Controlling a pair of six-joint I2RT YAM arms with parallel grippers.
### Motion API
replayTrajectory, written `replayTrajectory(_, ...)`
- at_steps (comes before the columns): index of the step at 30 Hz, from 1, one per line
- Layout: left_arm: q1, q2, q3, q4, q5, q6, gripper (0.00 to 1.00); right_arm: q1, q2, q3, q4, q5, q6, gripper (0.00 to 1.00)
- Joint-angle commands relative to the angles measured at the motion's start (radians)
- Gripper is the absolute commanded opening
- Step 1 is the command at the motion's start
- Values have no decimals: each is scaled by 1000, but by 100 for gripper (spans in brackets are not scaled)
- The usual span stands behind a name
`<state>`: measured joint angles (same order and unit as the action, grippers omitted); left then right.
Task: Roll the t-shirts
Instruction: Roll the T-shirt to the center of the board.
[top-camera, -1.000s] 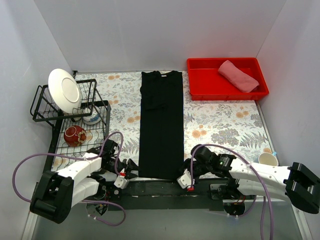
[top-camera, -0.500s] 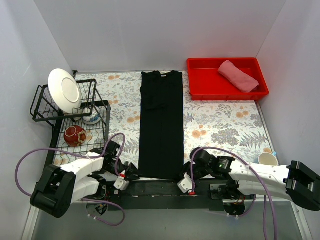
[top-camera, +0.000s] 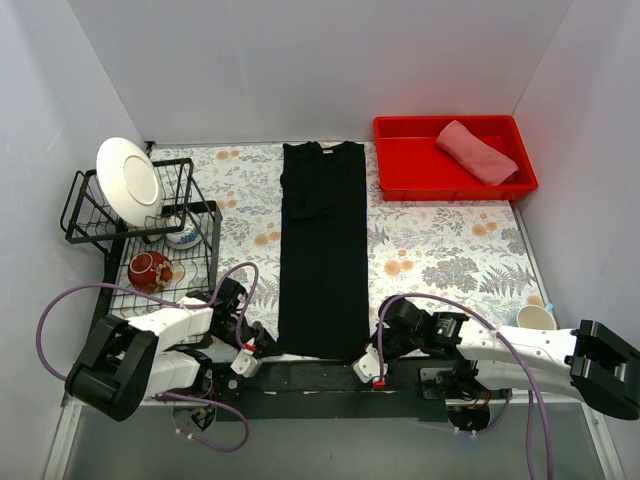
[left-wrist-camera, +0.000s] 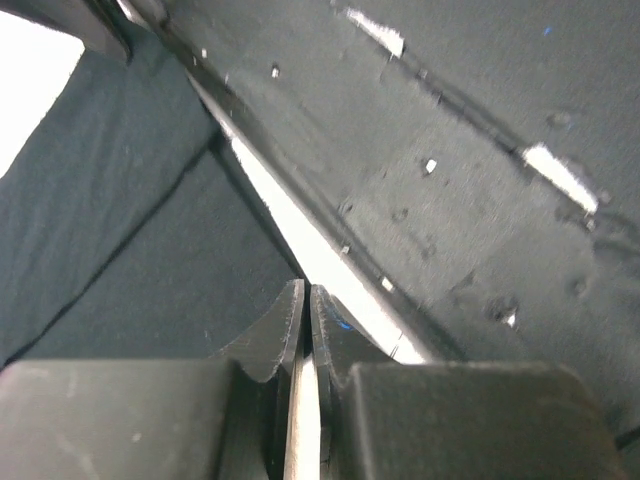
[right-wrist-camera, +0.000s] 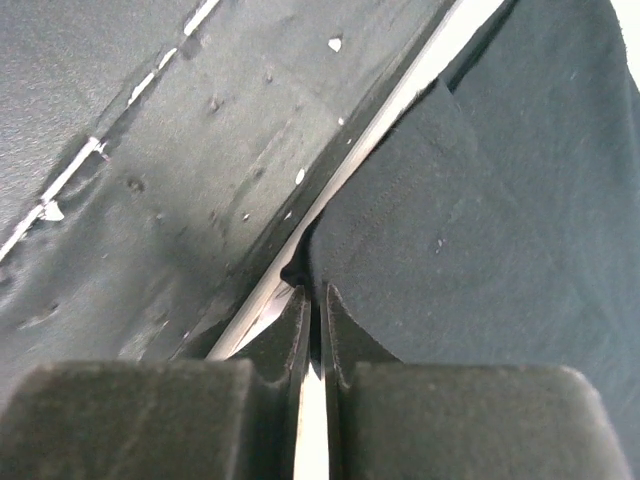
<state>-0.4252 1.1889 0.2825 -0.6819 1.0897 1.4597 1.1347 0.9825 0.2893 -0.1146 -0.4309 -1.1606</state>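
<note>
Here the black t-shirt (top-camera: 321, 250) lies flat, a long strip on the worktop (top-camera: 440, 250). At its near corners sit the left end effector (top-camera: 262, 345) and right end effector (top-camera: 368, 362), each narrowed almost together; whether either pinches cloth is unclear. Right of its collar, the pink t-shirt (top-camera: 476, 150) lies in a red tray (top-camera: 410, 165).

t-shirts: two. one black cloth t-shirt (top-camera: 322, 250) laid out as a long strip, one salmon-pink cloth t-shirt (top-camera: 477, 150) bundled up.
trays: one, a red rectangular plastic tray (top-camera: 400, 168).
dish racks: one black wire dish rack (top-camera: 80, 200), as far as can be told.
plates: one round white plate (top-camera: 128, 180).
bowls: two. one red patterned bowl (top-camera: 150, 270), one small blue-and-white bowl (top-camera: 183, 238).
cups: one white cup (top-camera: 536, 318).
tablecloths: one floral-patterned tablecloth (top-camera: 440, 250).
robot arms: two, a white-and-black left arm (top-camera: 160, 330) and right arm (top-camera: 520, 350).
grippers: two, left gripper (left-wrist-camera: 305, 295) and right gripper (right-wrist-camera: 312, 297), two dark fingers each.
purple cables (top-camera: 45, 330): two, one per arm.
</note>
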Motion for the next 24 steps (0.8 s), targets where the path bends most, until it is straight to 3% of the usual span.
replayTrajectory(1, -1, -8, 56, -106, -140, 165, 0, 7, -50, 40, -135, 27, 142, 4)
replayTrajectory(9, -26, -107, 170, -254, -81, 1, 0, -32, -51, 177, -257, 8, 308, 1)
replayTrajectory(14, -122, -150, 239, -235, -56, -259, 0, -59, -28, 209, -223, -9, 467, 1)
replayTrajectory(21, -145, -104, 363, -212, -31, -661, 0, -237, 47, 281, -206, -81, 640, 1)
replayTrajectory(24, -145, -89, 386, -219, -25, -732, 0, -283, 70, 329, -220, -106, 659, 1)
